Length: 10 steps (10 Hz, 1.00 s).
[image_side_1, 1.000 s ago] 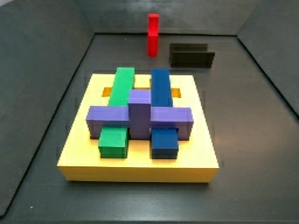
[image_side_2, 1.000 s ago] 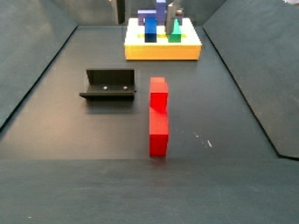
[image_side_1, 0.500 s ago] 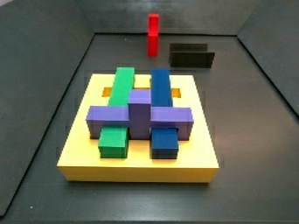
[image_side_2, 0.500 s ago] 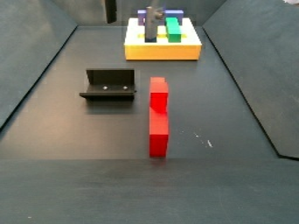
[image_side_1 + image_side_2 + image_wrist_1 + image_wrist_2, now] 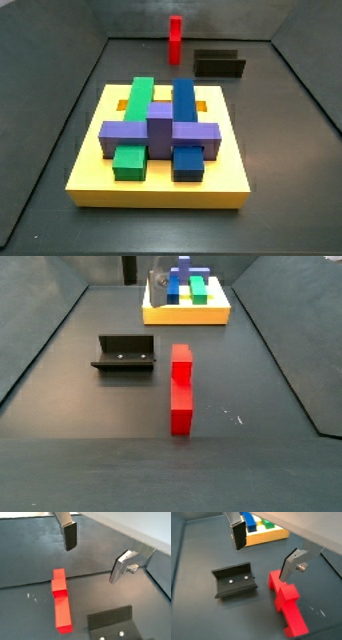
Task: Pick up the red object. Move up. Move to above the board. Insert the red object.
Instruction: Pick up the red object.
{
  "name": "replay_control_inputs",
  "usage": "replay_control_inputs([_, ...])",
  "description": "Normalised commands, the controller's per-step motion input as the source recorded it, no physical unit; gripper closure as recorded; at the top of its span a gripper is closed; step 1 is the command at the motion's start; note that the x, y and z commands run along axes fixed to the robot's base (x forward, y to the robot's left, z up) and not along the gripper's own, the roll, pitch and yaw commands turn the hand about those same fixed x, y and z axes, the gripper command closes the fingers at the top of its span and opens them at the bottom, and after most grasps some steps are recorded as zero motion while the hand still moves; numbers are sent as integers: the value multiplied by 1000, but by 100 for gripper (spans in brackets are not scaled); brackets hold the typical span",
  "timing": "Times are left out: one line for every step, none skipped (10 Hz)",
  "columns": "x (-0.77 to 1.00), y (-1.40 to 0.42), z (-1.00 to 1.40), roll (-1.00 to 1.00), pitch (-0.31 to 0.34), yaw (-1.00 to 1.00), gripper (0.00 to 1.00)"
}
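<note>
The red object (image 5: 181,388) lies flat on the grey floor, a long red piece also seen in a side view (image 5: 175,39) and in both wrist views (image 5: 60,602) (image 5: 288,603). The board (image 5: 160,150) is a yellow slab with green, blue and purple blocks on top, and it shows too in a wrist view (image 5: 268,534). My gripper (image 5: 158,284) hangs in front of the board, well above the floor, and is out of frame in the side view from the board's end. Both wrist views show the gripper (image 5: 91,564) (image 5: 260,563) open, nothing between the fingers, the red object beyond and below them.
The fixture (image 5: 126,353) stands on the floor beside the red object, and shows as well in a side view (image 5: 221,65) and in both wrist views (image 5: 234,582) (image 5: 113,624). Raised tray walls (image 5: 60,110) run round the floor.
In the side view the gripper has shifted a little left and lower in front of the board. The red object, board and fixture have not moved.
</note>
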Motion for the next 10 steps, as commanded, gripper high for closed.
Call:
replay_control_inputs([-163, 43, -223, -53, 0, -860, 0])
replay_control_inputs([-243, 34, -197, -11, 14, -889, 0])
replay_control_inputs([-337, 89, -200, -11, 31, -823, 0])
replay_control_inputs([-494, 140, -206, -27, 0, -720, 0])
replay_control_inputs([-591, 177, -174, -47, 0, -634, 0])
replay_control_inputs([-634, 203, -169, -47, 0, -597, 0])
replay_control_inputs([-654, 214, -169, -46, 0, -583, 0])
replay_control_inputs([-691, 243, -183, -37, 0, -557, 0])
replay_control_inputs([-449, 217, -177, -74, -59, -546, 0])
replay_control_inputs([206, 289, -331, -91, 0, -186, 0])
